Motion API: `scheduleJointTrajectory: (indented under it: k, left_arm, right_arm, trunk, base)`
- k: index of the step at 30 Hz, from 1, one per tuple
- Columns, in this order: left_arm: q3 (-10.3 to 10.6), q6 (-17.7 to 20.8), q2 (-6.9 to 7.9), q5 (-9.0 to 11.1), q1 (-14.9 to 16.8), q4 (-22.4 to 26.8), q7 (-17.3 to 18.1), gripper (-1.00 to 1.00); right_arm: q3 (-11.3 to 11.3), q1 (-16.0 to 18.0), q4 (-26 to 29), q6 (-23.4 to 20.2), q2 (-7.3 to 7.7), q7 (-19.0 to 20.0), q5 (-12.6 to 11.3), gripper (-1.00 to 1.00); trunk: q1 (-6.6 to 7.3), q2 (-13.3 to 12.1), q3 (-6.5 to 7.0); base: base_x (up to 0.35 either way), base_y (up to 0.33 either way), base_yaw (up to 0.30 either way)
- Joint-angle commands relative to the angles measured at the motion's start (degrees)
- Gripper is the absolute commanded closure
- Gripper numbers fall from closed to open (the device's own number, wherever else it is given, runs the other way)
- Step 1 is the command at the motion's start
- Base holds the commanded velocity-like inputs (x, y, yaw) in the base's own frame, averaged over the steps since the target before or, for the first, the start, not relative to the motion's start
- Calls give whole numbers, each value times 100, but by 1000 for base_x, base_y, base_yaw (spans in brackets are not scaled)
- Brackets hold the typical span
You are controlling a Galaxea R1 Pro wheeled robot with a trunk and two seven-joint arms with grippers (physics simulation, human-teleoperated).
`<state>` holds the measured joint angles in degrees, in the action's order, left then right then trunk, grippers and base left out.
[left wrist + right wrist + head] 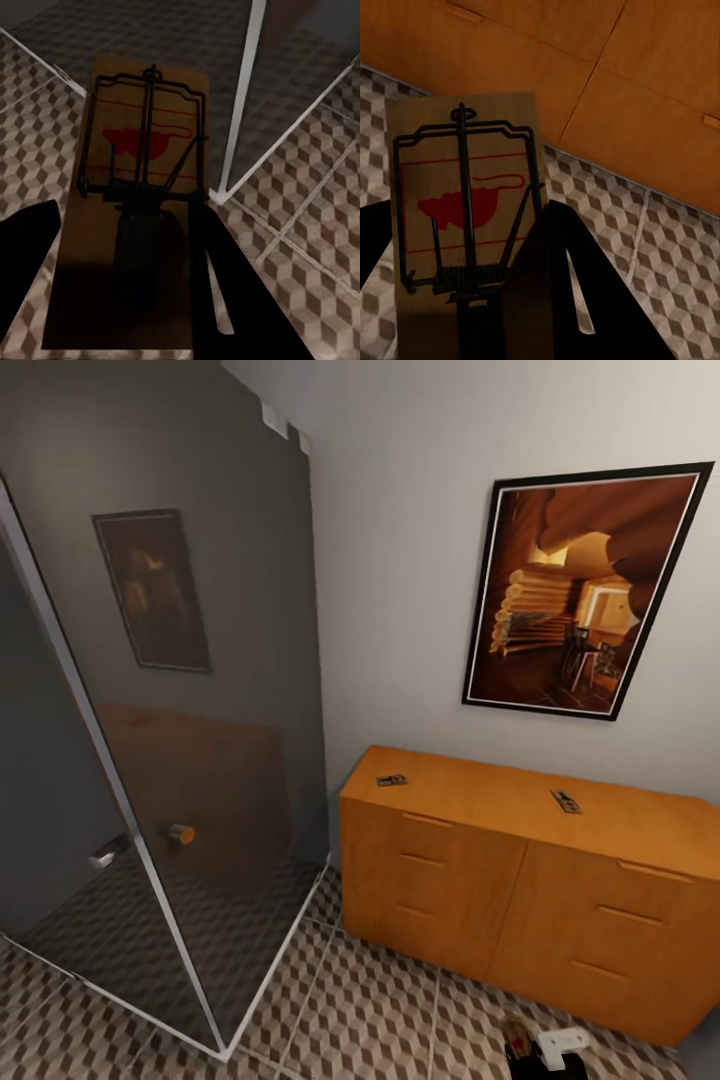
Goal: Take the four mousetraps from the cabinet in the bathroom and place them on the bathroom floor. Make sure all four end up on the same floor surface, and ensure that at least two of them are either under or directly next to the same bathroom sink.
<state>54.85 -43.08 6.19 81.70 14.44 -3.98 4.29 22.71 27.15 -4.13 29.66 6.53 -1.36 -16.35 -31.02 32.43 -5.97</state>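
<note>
- We hold one trap in each claw: in the left wrist view the left gripper [124, 262] is clamped on a trap [142, 150], and in the right wrist view the right gripper [465, 300] is clamped on another trap [465, 202]
- Both held traps hang above the tiled floor [370, 1010]; the left one is near the corner of the glass shower screen [200, 760], the right one just in front of the cabinet [520, 880]
- Two more traps lie on the cabinet top, well apart: one [391, 780] near its left end, one [566, 801] towards the middle
- The sink is not before us here, so we judge the step in hand to be carrying this pair to it
- To do it well, we should keep both claws tight and the boards level while the base turns, swinging clear of the glass and the cabinet front
- At the sink we should lower each board until it lies flat on the tiles before we let go, setting them close under the basin, side by side rather than stacked
- We judge the task under half done
</note>
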Motion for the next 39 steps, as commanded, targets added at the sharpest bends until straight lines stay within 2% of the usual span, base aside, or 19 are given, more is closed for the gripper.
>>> scheduleJointTrajectory:
  k: [1, 14, 21, 39]
  left_arm:
    - [32, -8, -4, 59, 6, -15, 42, 100]
    - [21, -8, -4, 83, 8, -15, 13, 100]
    - [-1, -16, 41, 91, 8, -15, 11, 100]
    - [27, -11, 3, 54, 10, -16, 47, 100]
  right_arm:
    - [49, 8, -18, 31, -2, 4, -43, 100]
    - [49, 9, -18, 31, -2, 4, -46, 100]
    - [45, -17, -18, 43, -4, -3, -52, 100]
    - [49, -70, -18, 49, -18, -4, -43, 100]
  trunk:
    - [-2, 9, -10]
    - [-2, 9, -10]
    - [-2, 9, -10]
    - [-2, 9, -10]
  base:
    - [0, 0, 297]
    - [0, 0, 297]
    - [0, 0, 299]
    - [0, 0, 300]
